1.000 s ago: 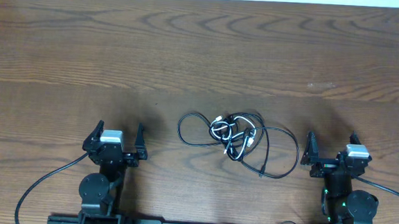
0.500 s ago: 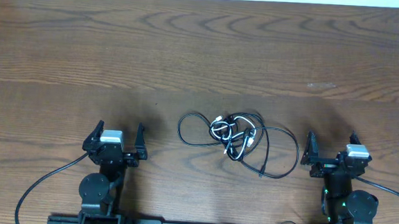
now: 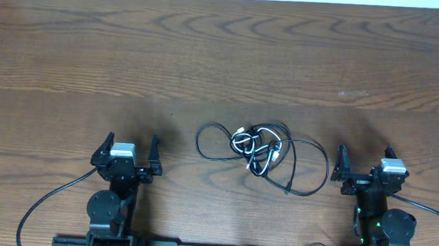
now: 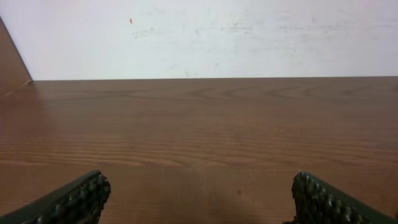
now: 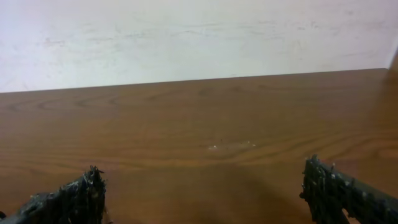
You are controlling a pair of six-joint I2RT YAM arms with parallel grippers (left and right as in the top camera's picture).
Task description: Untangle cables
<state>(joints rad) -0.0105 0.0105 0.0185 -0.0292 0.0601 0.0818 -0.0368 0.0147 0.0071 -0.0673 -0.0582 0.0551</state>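
Overhead, the table [image 3: 224, 54] is bare brown wood apart from one small heap, and both arms sit folded at its near edge. Your left gripper [image 3: 132, 142] has its jaws spread wide with nothing between them and is well to the left of the heap. Your right gripper [image 3: 364, 156] is just as wide and empty, and it sits just beside the heap's right edge. Each wrist view shows only bare table and a pale wall beyond the fingers, so steer by the overhead view until a wrist camera picks up the work. The cables [image 3: 260, 150] lie flat between the two grippers, nearer the right one. Begin at the outside, where things look loosest. The wide black loop [image 3: 325, 175] swings out toward your right gripper and seems to cross little, so it is probably the easiest first hold. The smaller black loop [image 3: 201, 141] on the far side suits your left gripper. Leave the white knot [image 3: 243, 142] in the middle until the black strands are off it, because pulling hard there would likely tighten it. Pinch low and close to the table, draw outward slowly, and stop if the whole heap slides. The plug [image 3: 288, 191] at the near end looks free, so feed it back through rather than dragging it.
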